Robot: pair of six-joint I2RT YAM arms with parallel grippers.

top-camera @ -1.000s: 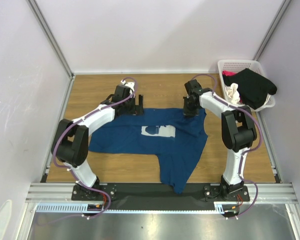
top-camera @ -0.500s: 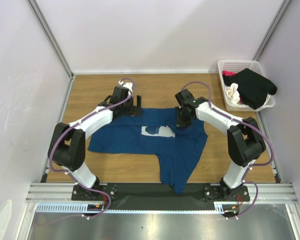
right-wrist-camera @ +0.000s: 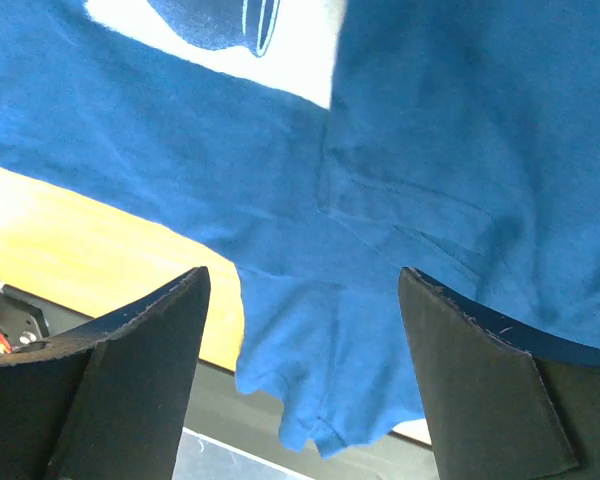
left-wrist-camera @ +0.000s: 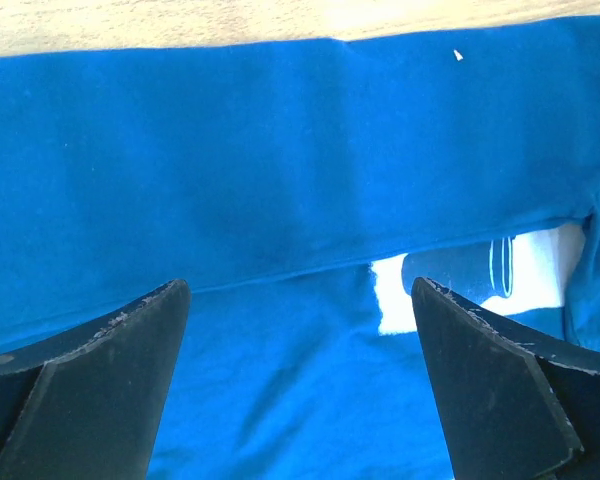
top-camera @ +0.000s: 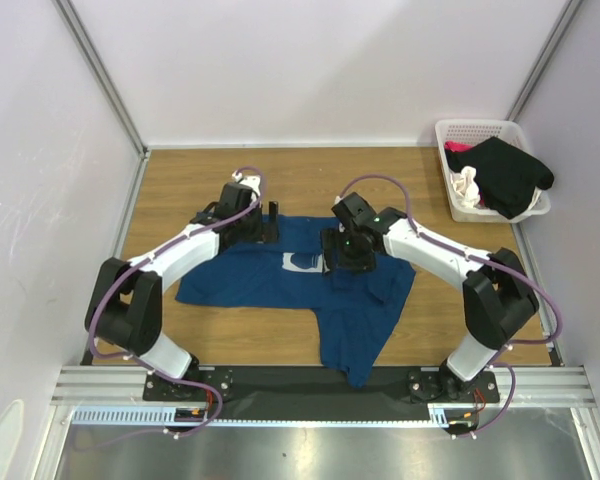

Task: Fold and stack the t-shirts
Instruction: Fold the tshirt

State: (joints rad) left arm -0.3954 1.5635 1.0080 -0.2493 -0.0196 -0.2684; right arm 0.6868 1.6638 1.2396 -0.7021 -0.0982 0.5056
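A dark blue t-shirt [top-camera: 245, 282] with a white print [top-camera: 302, 262] lies spread on the wooden table, one part trailing to the near edge. Its right upper part is folded in beside the print. My right gripper [top-camera: 338, 264] hovers open over that fold; in the right wrist view the right gripper [right-wrist-camera: 302, 275] has mostly blue cloth [right-wrist-camera: 420, 150] beneath it. My left gripper [top-camera: 270, 224] stands open over the shirt's far edge. The left wrist view has the left gripper [left-wrist-camera: 300, 290] empty above a fold line in the shirt [left-wrist-camera: 230, 160]. A black t-shirt [top-camera: 510, 172], a cream one [top-camera: 467, 186] and a pink one [top-camera: 458, 147] sit in the basket.
The white lattice basket [top-camera: 480, 128] stands at the back right corner, against the wall. White walls close in the table [top-camera: 180, 190] on three sides. The black mounting rail [top-camera: 300, 385] runs along the near edge.
My right gripper moved left and nearer with the shirt's right upper corner, folding it inward, then opened and let go. The left gripper shifted slightly and stayed open.
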